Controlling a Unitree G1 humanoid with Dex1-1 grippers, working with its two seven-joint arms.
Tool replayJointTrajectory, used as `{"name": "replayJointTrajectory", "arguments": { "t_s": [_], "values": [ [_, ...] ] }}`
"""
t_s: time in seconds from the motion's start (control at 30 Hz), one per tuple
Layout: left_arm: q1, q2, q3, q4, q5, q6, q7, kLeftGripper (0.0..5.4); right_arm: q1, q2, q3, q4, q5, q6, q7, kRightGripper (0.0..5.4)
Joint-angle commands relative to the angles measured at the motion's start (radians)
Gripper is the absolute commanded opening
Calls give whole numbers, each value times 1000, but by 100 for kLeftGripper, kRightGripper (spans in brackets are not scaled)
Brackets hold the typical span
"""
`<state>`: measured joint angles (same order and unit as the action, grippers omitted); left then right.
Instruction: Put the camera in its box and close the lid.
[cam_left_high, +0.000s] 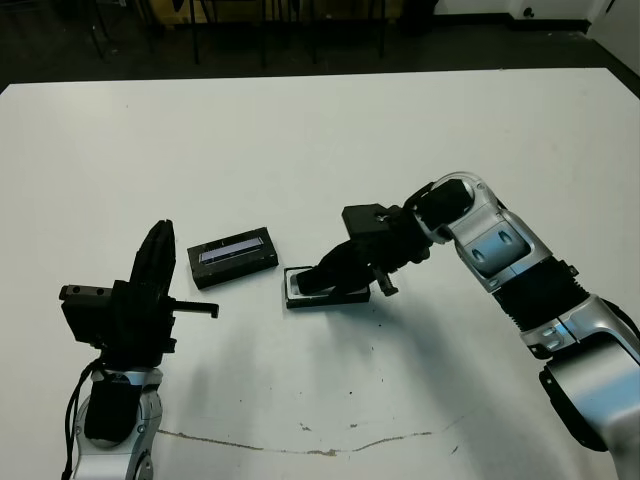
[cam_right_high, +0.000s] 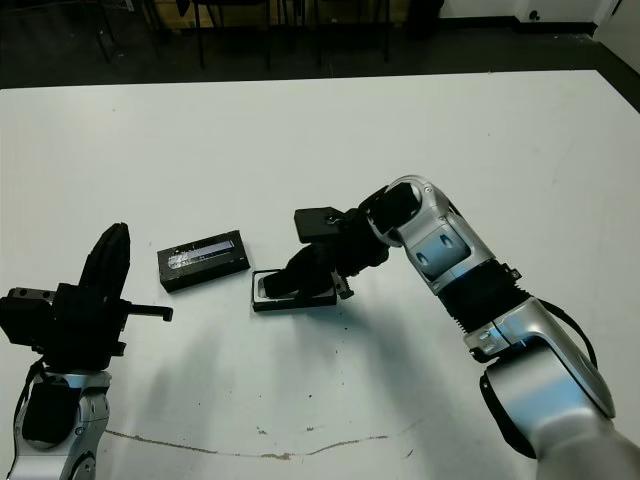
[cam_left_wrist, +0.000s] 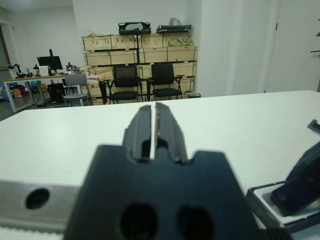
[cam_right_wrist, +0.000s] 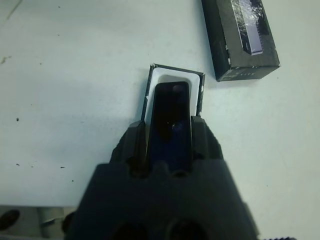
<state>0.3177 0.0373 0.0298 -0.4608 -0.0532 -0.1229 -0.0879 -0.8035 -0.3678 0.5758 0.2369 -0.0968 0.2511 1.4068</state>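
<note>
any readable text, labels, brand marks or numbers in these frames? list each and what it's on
None can be read.
The lid: its silvery-blue strip shows faint marks, too blurred to read.
The camera, held between the fingers of the right gripper over the box: plain black face, no print visible.
The left gripper: no markings.
The crates beyond the table in the left wrist view: too small to tell.

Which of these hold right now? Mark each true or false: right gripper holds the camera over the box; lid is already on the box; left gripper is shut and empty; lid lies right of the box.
1. The right gripper holds the camera over the box. True.
2. The lid is on the box. False: it lies on the table, apart.
3. The left gripper is shut and empty. True.
4. The lid lies right of the box. False: it lies on its left.
</note>
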Motion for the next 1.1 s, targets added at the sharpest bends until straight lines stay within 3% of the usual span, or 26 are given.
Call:
{"name": "replayJointTrajectory", "arguments": {
  "t_s": [0.03, 0.43, 1.1],
  "values": [
    [41, 0, -4, 9, 11, 15, 9, 0, 30, -9, 40, -34, -34, 39, -16, 93],
    [48, -2, -10, 19, 14, 2, 13, 0, 24, -15, 79, -65, -52, 68, -21, 93],
    [63, -2, -9, 12, 13, 2, 18, 0, 98, -19, 120, -74, -138, -8, -155, 93]
  ]
}}
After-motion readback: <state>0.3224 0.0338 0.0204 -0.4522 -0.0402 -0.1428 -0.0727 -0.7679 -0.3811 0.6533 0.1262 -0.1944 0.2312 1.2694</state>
